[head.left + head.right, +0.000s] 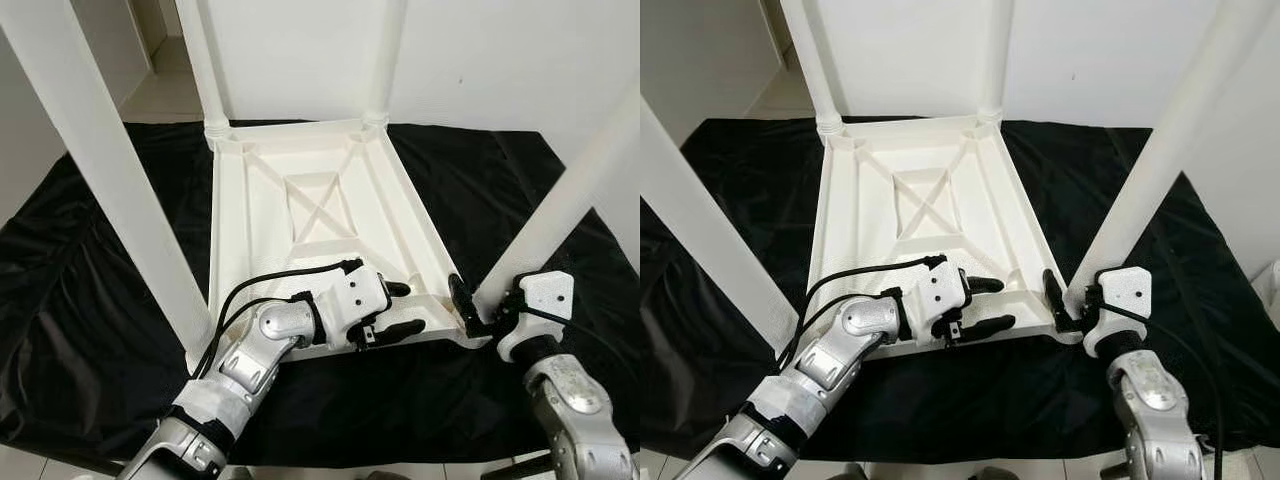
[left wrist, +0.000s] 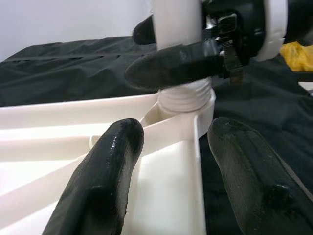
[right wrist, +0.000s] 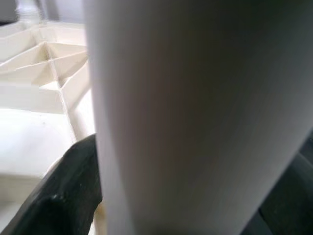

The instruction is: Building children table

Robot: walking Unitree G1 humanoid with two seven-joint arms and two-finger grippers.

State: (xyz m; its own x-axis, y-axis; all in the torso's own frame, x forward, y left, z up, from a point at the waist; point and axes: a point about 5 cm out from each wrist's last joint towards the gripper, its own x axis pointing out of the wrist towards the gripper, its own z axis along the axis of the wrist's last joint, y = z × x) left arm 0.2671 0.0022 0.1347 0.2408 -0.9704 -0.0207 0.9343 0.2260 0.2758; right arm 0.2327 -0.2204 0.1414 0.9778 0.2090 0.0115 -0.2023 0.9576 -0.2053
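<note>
A white plastic table top (image 1: pixel 318 200) lies upside down on a black cloth, with four white legs standing up from its corners. My right gripper (image 1: pixel 478 310) is shut on the near-right leg (image 1: pixel 570 200) just above its threaded base (image 2: pixel 186 95), which sits in the corner socket. Its black finger (image 3: pixel 63 196) presses against the leg (image 3: pixel 195 117). My left gripper (image 1: pixel 405 308) is open at the table top's near rim, a little left of that corner. Its two fingers (image 2: pixel 105 181) straddle the rim without closing on it.
The black cloth (image 1: pixel 100 300) covers the work table around the table top. The near-left leg (image 1: pixel 110 170) rises close beside my left arm. Two far legs (image 1: pixel 205 70) stand before a white wall. A yellow object (image 2: pixel 298 51) lies off the cloth beyond the right gripper.
</note>
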